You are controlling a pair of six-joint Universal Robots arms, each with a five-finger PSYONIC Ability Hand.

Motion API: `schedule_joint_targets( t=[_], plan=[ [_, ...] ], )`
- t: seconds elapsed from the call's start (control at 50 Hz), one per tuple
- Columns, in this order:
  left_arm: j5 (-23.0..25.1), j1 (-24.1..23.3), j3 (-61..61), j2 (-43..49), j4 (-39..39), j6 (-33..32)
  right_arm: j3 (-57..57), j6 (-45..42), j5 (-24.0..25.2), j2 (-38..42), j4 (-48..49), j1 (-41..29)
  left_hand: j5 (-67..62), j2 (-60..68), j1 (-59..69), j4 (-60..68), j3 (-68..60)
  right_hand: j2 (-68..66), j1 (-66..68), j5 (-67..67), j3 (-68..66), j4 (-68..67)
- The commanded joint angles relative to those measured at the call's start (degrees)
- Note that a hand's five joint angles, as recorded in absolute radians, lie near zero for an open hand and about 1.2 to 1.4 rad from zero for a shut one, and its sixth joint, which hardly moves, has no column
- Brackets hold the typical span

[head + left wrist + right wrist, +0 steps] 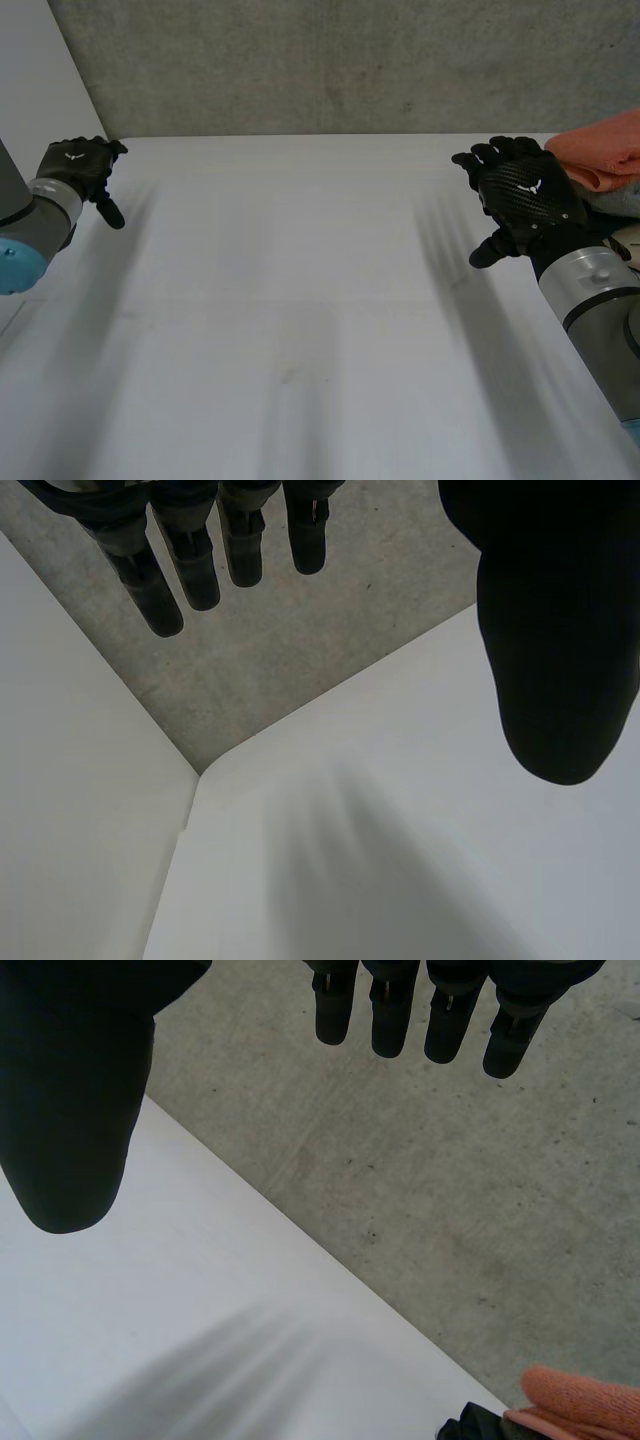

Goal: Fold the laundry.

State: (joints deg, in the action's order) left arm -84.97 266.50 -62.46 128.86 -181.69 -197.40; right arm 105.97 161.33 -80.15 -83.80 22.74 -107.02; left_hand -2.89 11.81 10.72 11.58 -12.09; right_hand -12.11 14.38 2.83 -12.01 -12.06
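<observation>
A pile of laundry sits at the table's far right corner, with an orange cloth [606,152] on top of grey and pale pieces [622,203]. My right hand [525,195] hovers just left of that pile, fingers straight and holding nothing. In the right wrist view its fingers [390,1020] and thumb [70,1110] spread over the table's back edge, and the orange cloth [580,1400] shows at the bottom right corner. My left hand [80,168] hovers at the far left corner, open and apart from any cloth; its fingers [200,560] point at the concrete wall.
The white table [300,320] stretches bare between the two arms. A grey concrete wall [340,60] runs along its back edge. A white panel [70,810] stands beside the table's left corner.
</observation>
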Motion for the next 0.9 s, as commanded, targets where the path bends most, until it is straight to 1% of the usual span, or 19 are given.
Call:
schedule_joint_targets(
  t=[0.02, 0.12, 0.14, 0.22, 0.28, 0.4, 0.48, 0.54, 0.56, 0.6, 0.64, 0.68, 0.72, 0.78, 0.9],
  plan=[
    [0.33, 0.07, 4.54, 3.5, -0.16, -0.44, 0.03, -0.14, 0.09, 1.01, 0.11, -0.38, 2.89, -1.81, -0.72, -1.58, 2.09, 2.11, -4.38, -2.83, 2.01, 2.06],
    [0.16, 0.34, 9.72, 7.8, -0.07, -4.04, -0.41, -0.32, 0.09, 2.77, 0.11, -0.82, 2.89, -1.81, -0.72, -1.58, 2.09, 2.11, -4.38, -2.83, 2.01, 2.06],
    [-0.02, 0.6, 11.38, 9.37, -0.16, -5.96, -0.58, -0.58, 0.09, 3.38, 0.11, -0.99, 2.89, -1.81, -0.72, -1.58, 2.09, 2.11, -4.38, -2.83, 2.01, 2.06],
    [-1.07, 1.83, 13.77, 11.41, -0.25, -10.01, -0.76, -1.37, 0.09, 4.96, 0.11, -1.08, 2.89, -1.81, -0.72, -1.58, 2.09, 2.11, -4.38, -2.83, 2.01, 2.06],
    [-1.43, 2.79, 14.04, 11.94, -0.6, -11.77, -0.85, -2.25, 0.09, 5.49, 0.2, -1.26, 2.89, -1.81, -0.72, -1.58, 2.09, 2.11, -4.38, -2.83, 2.01, 2.06],
    [-0.46, 4.38, 10.79, 9.4, -0.16, -10.9, -1.03, -4.27, 0.17, 6.72, 0.28, -1.35, 2.89, -1.81, -0.72, -1.58, 2.09, 2.11, -4.38, -2.83, 2.01, 2.06],
    [2.0, 5.43, 6.75, 6.41, 1.59, -11.16, -1.03, -4.54, 0.17, 6.81, 0.28, -1.52, 2.89, -1.81, -0.72, -1.58, 2.09, 2.11, -4.38, -2.83, 2.01, 2.06],
    [3.49, 6.84, 2.62, 2.89, 5.28, -11.87, -1.03, -4.54, 0.17, 6.81, 0.28, -1.61, 2.89, -1.81, -0.72, -1.58, 2.09, 2.11, -4.38, -2.83, 2.01, 2.06],
    [4.36, 7.71, 0.0, 0.45, 7.64, -12.04, -1.03, -4.54, 0.17, 6.9, 0.28, -1.52, 2.89, -1.81, -0.72, -1.58, 2.09, 2.11, -4.38, -2.83, 2.01, 2.06],
    [5.94, 9.03, -5.0, -3.76, 10.02, -11.96, -1.03, -4.54, 0.17, 6.81, 0.28, -1.52, 2.89, -1.81, -0.72, -1.58, 2.09, 2.11, -4.38, -2.83, 2.01, 2.06],
    [7.53, 10.26, -9.06, -7.2, 10.48, -11.78, -1.03, -4.54, 0.17, 6.73, 0.28, -1.52, 2.89, -1.81, -0.72, -1.58, 2.09, 2.11, -4.38, -2.83, 2.01, 2.06],
    [10.77, 12.28, -15.71, -12.9, 9.34, -11.17, -0.94, -4.54, 0.26, 6.72, 0.28, -1.52, 2.89, -1.81, -0.72, -1.58, 2.09, 2.11, -4.38, -2.83, 2.01, 2.06],
    [13.15, 13.95, -20.22, -16.69, 7.67, -10.46, -0.85, -4.54, 0.26, 6.72, 0.28, -1.61, 2.89, -1.81, -0.72, -1.58, 2.09, 2.11, -4.38, -2.83, 2.01, 2.06],
    [17.8, 18.08, -30.14, -25.29, 2.84, -8.8, -0.85, -4.54, 0.61, 6.72, 0.28, -1.87, 2.89, -1.81, -0.72, -1.58, 2.09, 2.11, -4.38, -2.83, 2.01, 2.06],
    [22.82, 23.09, -42.02, -33.75, -0.77, -8.44, -0.67, -4.62, 0.61, 6.81, 0.28, -2.66, 2.89, -1.81, -0.72, -1.58, 2.09, 2.11, -4.38, -2.83, 2.01, 2.06]
  ],
)
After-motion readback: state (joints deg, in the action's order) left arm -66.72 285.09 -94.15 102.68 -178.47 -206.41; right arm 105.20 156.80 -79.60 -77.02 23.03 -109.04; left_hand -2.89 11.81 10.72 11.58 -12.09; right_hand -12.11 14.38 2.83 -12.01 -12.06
